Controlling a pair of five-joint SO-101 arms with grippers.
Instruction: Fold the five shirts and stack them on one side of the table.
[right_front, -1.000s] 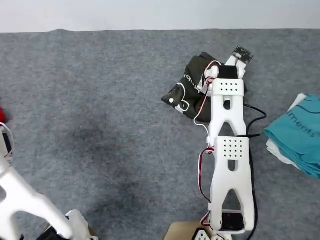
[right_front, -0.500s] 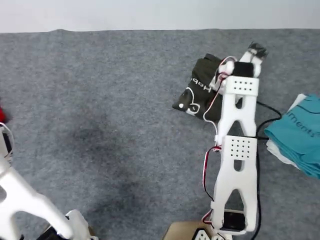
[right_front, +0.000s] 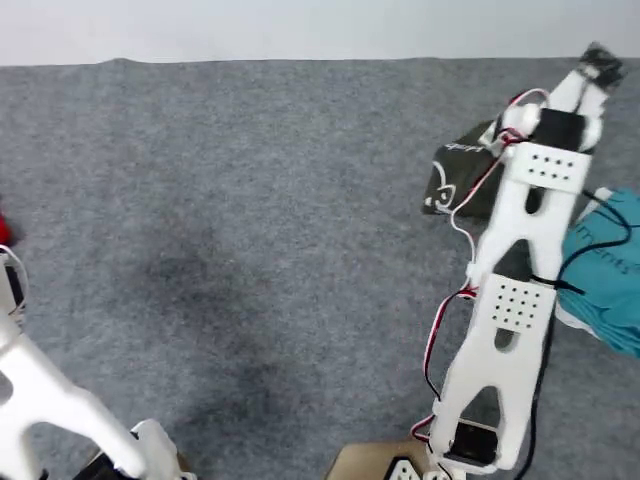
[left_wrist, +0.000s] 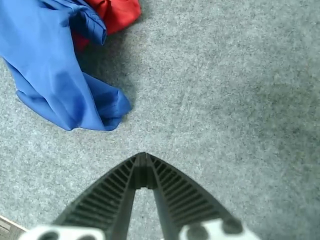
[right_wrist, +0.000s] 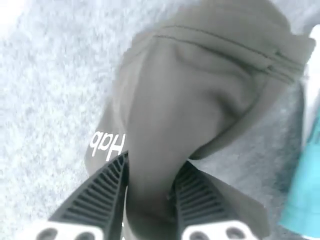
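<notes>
Grey felt covers the tabletop (right_front: 250, 200), where my right hand (right_wrist: 152, 165) pinches a bunch of the dark shirt (right_front: 455, 175) near the teal pile (right_front: 615, 275), so I should set it squarely on top, flat and edges matched, before letting go.

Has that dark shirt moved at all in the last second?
Yes. The dark shirt, clamped in the right tool, has travelled right across the grey table cover, ending close to the teal shirt at the table's right edge.
</notes>
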